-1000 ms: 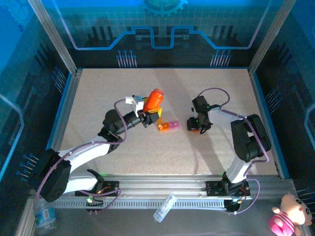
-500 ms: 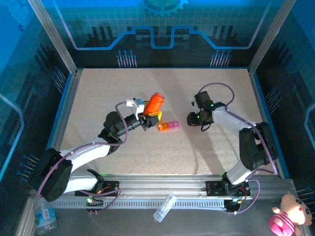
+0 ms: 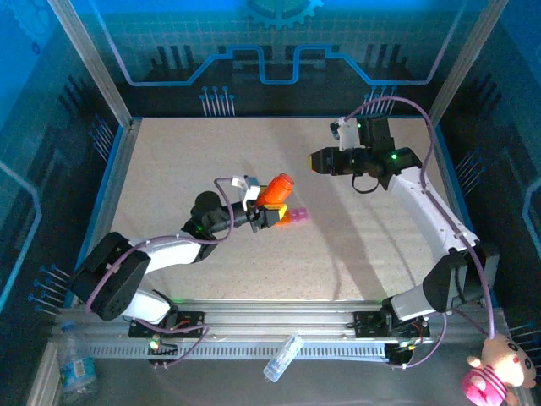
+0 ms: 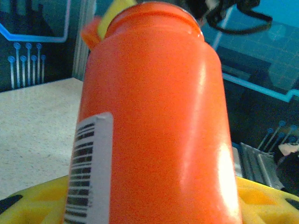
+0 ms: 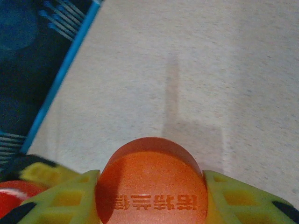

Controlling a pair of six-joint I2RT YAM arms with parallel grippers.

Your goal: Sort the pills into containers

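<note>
Speckled beige table (image 3: pixel 211 152) sits inside blue-lit walls. Near its middle the left gripper (image 3: pixel 272 213) pinches the tilted orange bottle (image 3: pixel 275 189), whose base is cut off in the left wrist view. Just beside it the containers (image 3: pixel 297 216) lie on the table, pink end showing, the rest hidden under the gripper. Farther back, the right gripper (image 3: pixel 318 161) is clamped on an orange cap (image 5: pixel 152 182), its lower edge cut off.

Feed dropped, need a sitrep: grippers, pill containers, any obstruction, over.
Left gripper: jaws shut on tilted orange plastic bottle. Right gripper: aloft, jaws shut on round orange cap. Small translucent pink-and-orange compartment strip on table, partly hidden by left gripper.
</note>
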